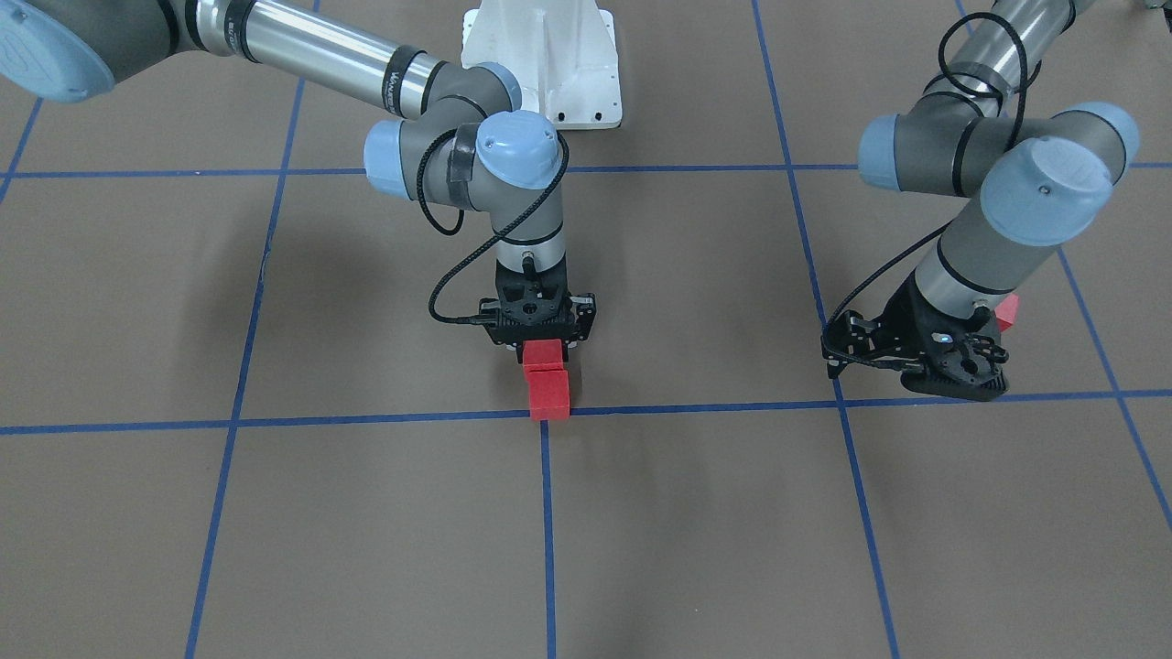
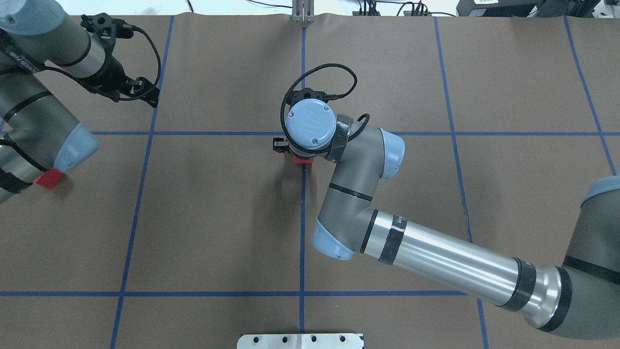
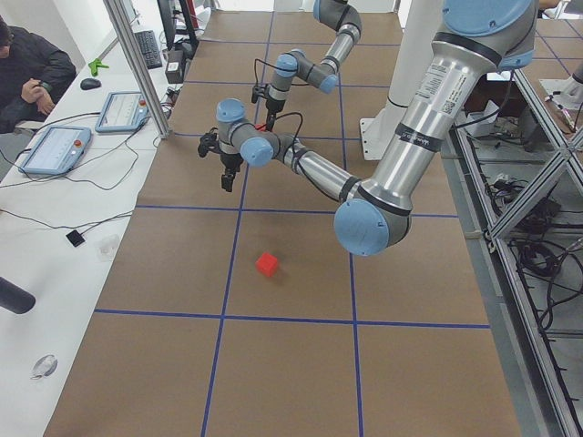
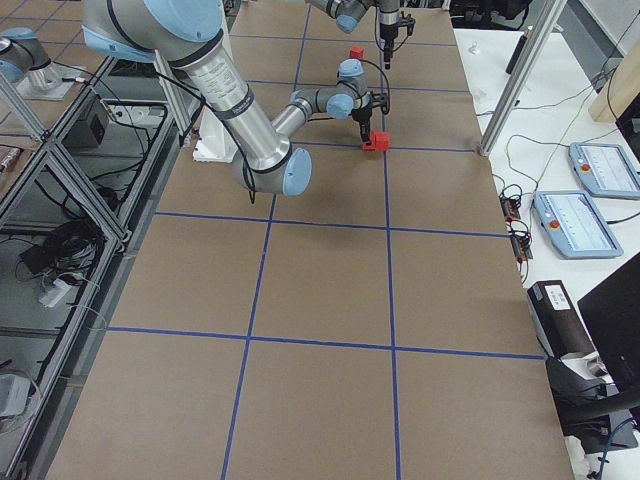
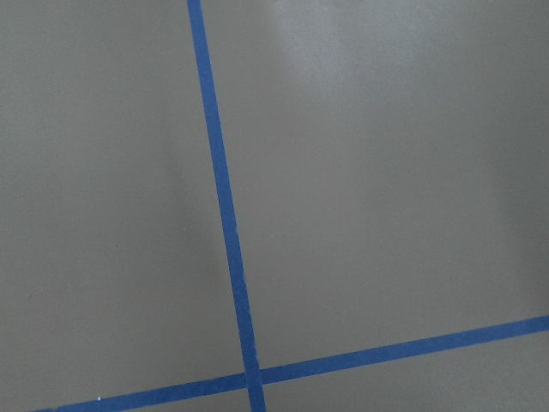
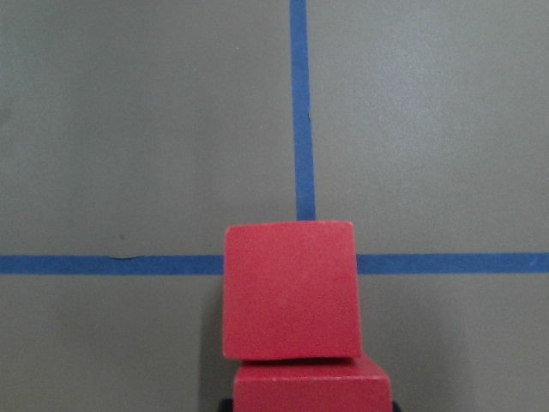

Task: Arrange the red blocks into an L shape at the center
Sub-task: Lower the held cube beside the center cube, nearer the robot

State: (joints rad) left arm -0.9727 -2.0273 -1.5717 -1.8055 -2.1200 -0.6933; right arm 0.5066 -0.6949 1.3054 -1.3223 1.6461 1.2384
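The brown surface [image 1: 366, 531] is gridded with blue tape [image 1: 229, 424]. A white bench [image 4: 600, 110] alongside carries two pendants [image 4: 575, 222]. The right gripper [image 1: 542, 343] pinches one red block [image 1: 542, 354], which touches a second block [image 1: 549, 395] on the centre crossing [image 1: 547, 424]. Whether the left gripper [image 2: 147, 92] is spread or closed cannot be told. The third block [image 2: 48, 178] lies well apart. Count: three blocks, two grippers.

I work in a robotics lab: aluminium frame posts [image 3: 138, 64], teach pendants [image 4: 577, 222] and a blue-taped brown desk [image 2: 218, 218] surround me.

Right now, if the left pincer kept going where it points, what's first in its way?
Probably the table beside a tape crossing; nothing else shows ahead of the left pincer.
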